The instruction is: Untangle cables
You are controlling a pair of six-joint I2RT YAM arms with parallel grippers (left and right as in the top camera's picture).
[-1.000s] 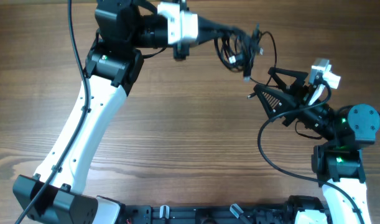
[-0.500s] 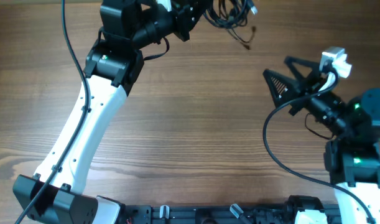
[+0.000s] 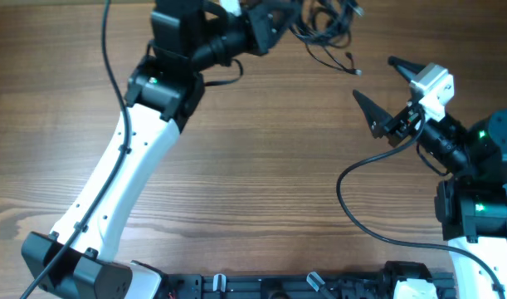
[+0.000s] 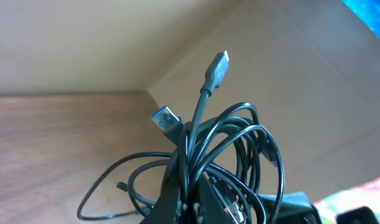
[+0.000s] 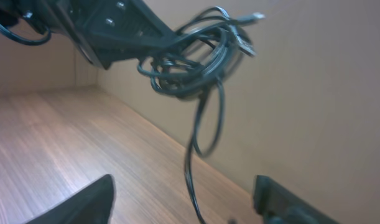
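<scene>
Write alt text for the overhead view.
The left gripper, at the top of the frame, holds a tangled bunch of thin black cables. The right gripper is open and empty to their lower right, over the wooden table.

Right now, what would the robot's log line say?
left gripper: shut on cables, bunch lifted | right gripper: open, empty, apart from cables | cables: tangled
</scene>
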